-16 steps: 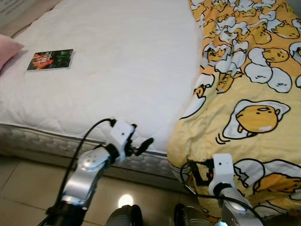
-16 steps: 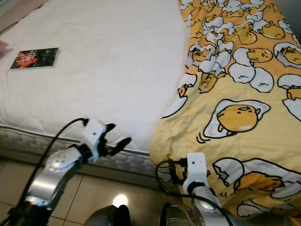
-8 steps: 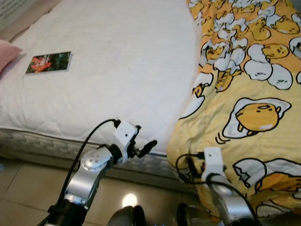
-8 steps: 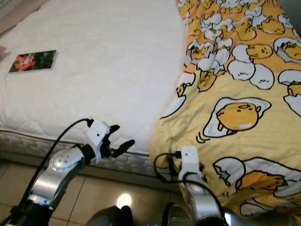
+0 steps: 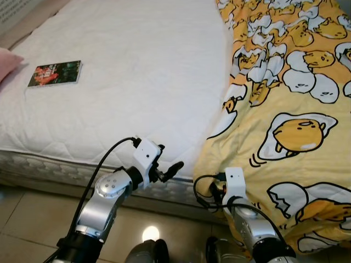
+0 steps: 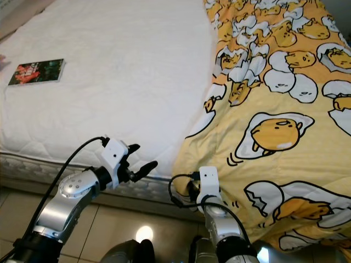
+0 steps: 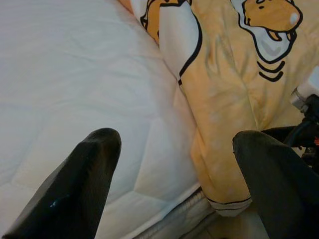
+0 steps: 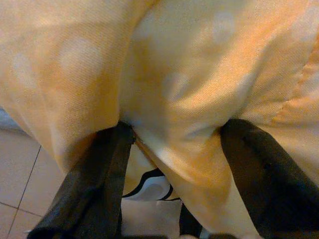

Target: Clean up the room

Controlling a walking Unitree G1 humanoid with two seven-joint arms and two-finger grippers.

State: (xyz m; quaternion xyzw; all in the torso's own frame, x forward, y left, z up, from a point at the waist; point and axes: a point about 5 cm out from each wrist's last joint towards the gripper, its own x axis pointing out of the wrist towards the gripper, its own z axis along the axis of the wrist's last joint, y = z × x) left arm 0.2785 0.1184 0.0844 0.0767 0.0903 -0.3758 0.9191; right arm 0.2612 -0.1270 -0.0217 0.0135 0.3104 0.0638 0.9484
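Observation:
A yellow blanket point(image 5: 296, 109) printed with egg figures covers the right side of the bed and hangs over its front edge. My right gripper point(image 8: 174, 164) is open at the blanket's hanging front corner, and a fold of the fabric bulges between its fingers point(image 8: 94, 184). In the eye views its white wrist point(image 5: 235, 179) sits against that corner. My left gripper point(image 5: 169, 170) is open just above the bed's front edge, to the left of the blanket's edge point(image 7: 199, 149), with nothing between its fingers. A small book point(image 5: 55, 73) lies on the white mattress point(image 5: 142, 71) at the far left.
A pink pillow point(image 5: 6, 59) pokes in at the left edge. The side of the mattress point(image 5: 49, 167) runs along the front. A tiled floor point(image 5: 27, 219) lies below it, with a bright glare spot between my arms.
My right gripper has moved left and in against the blanket's hanging corner, with fabric now between its fingers. The left gripper has barely moved. The view shifted slightly.

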